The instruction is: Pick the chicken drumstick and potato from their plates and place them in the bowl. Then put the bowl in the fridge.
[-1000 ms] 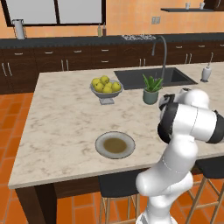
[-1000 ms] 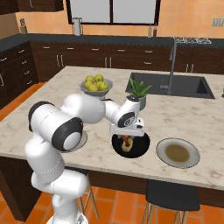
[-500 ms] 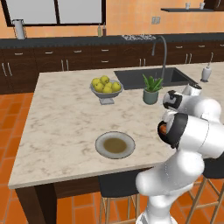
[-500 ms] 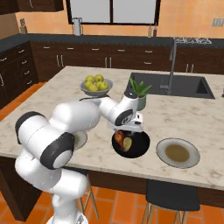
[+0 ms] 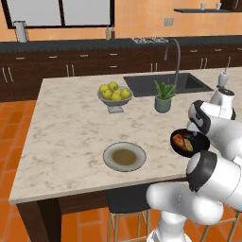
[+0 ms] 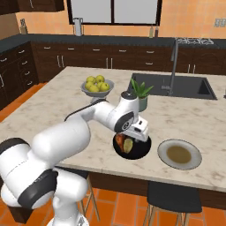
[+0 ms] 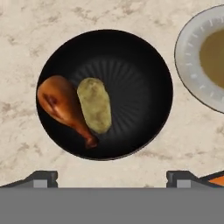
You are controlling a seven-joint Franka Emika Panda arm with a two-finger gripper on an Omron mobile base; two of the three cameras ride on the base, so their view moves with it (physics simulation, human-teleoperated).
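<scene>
Spread wide and gripping nothing, my two-finger claw (image 7: 112, 177) hangs directly over the round glossy black bowl (image 7: 131, 83), its dark finger tips (image 7: 43, 177) apart above the marble. Inside that bowl, toward one side, lie the glossy reddish-brown chicken drumstick (image 7: 61, 105) and the oval yellowish-tan potato (image 7: 94, 104), side by side and touching. From the right base view, the bowl (image 6: 137, 152) sits on the beige marble island counter (image 6: 66, 95) close to its near edge, with one round shallow grey plate with a brownish-olive centre (image 6: 179, 154) just beside it. In the left base view, a second such plate (image 5: 124, 156) rests near the same edge, well apart from the bowl (image 5: 182, 147). I cannot see the fridge from here.
</scene>
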